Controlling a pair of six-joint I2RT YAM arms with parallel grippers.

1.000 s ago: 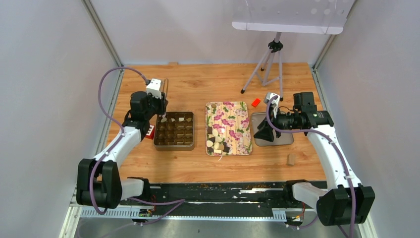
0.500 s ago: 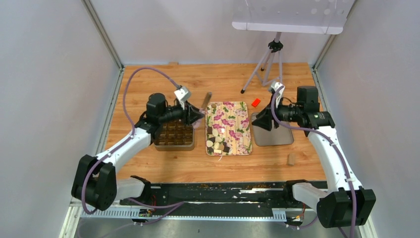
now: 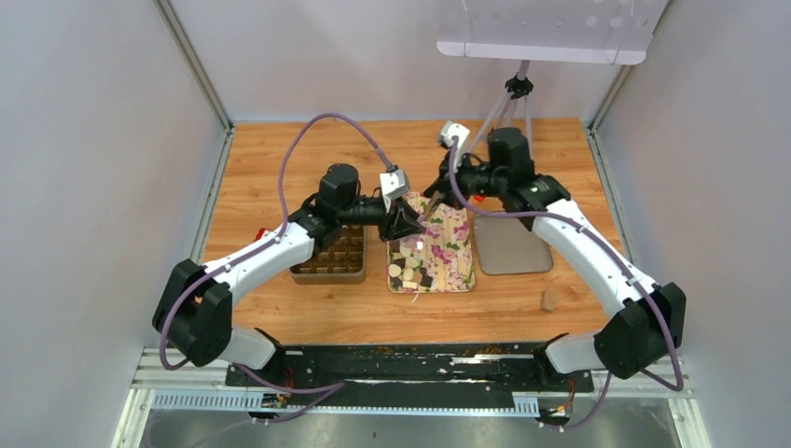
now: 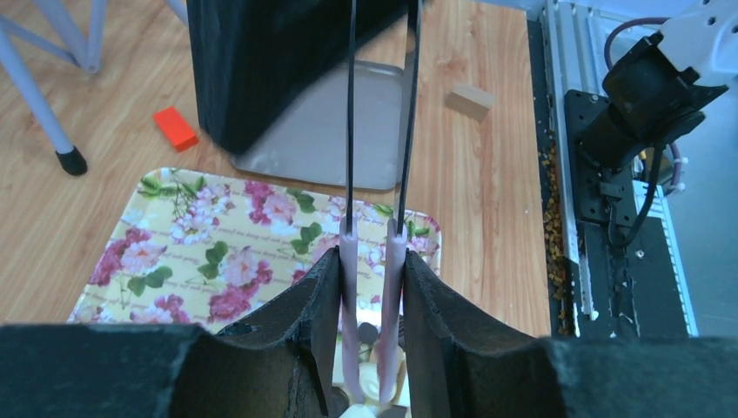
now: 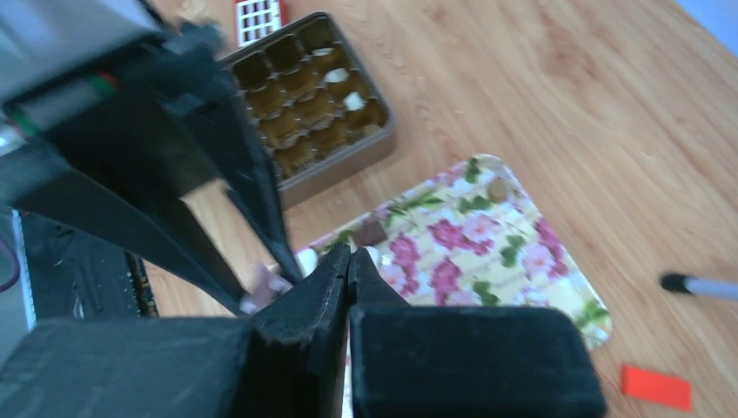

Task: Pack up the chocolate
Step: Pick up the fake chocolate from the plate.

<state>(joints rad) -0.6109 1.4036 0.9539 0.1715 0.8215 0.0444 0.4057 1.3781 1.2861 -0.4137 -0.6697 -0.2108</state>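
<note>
The chocolate (image 3: 410,272) lies as small dark, cream and tan pieces at the near end of a floral tray (image 3: 446,241). My left gripper (image 3: 408,224) reaches over that tray from the left, shut on a pair of tongs (image 4: 350,174) with pink tips and thin black arms. Below the tips a dark piece (image 4: 369,332) shows. A compartment tin (image 3: 328,265) holds a few cream pieces (image 5: 339,77). My right gripper (image 3: 435,193) hangs over the tray's far end, shut, with nothing seen between its fingers (image 5: 326,279).
A grey tin lid (image 3: 511,246) lies right of the tray. A red block (image 4: 176,127) sits beyond it, and a tan block (image 3: 548,299) nearer the front right. A tripod (image 3: 504,121) stands at the back.
Both arms swung inward over the floral tray, the left carrying the tongs from the tin. The right gripper closed its jaws.
</note>
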